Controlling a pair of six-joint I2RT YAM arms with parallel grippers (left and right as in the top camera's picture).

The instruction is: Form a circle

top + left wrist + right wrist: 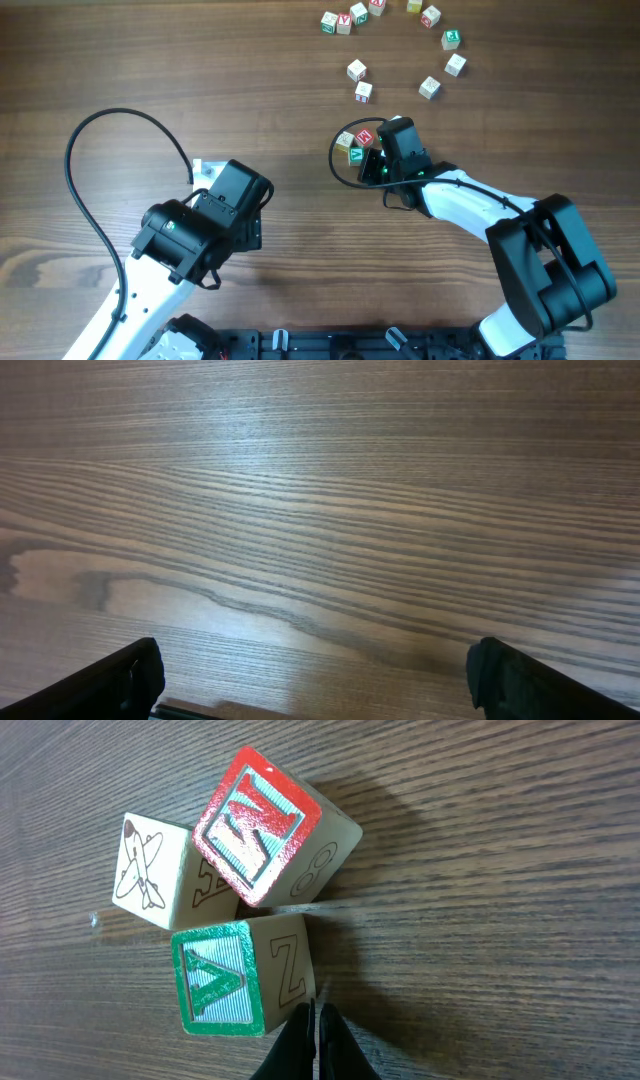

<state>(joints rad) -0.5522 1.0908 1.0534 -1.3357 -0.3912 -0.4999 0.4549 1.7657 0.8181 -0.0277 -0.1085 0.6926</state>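
In the overhead view the right pincer is low over the table, and three loose blocks lie right at its tip: a red block, a green block and a pale block. Further ahead of this pincer, well apart from it, the other blocks stand in an open curve, not a full circle. The left pincer is far to the side of all blocks. In the left wrist view the left pincer has its fingers wide apart, with only bare wood between them. In the right wrist view the right pincer is pressed together with nothing inside, and its tip is just at the lower corner of the green block. Beyond it the red block is turned at an angle, and the pale block, with an airplane drawing, touches both.
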